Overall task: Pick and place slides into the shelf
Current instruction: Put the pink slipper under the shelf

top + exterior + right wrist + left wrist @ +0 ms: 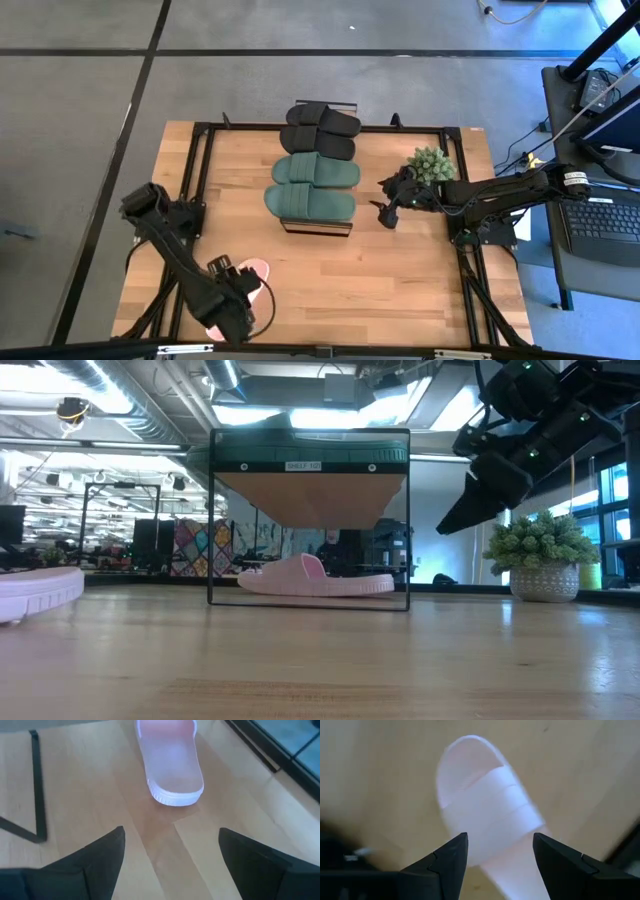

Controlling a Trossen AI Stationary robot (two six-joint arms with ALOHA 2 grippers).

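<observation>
With its fingers spread, the left gripper [500,865] hangs over the pale pink slide [490,815] near the table's front-left; it should straddle the wide strap squarely before closing, while the right gripper [390,212], also spread, waits beside the shelf [318,226].

High cam overhead; low cam table-level; wrist cams close, prob. downward.
</observation>
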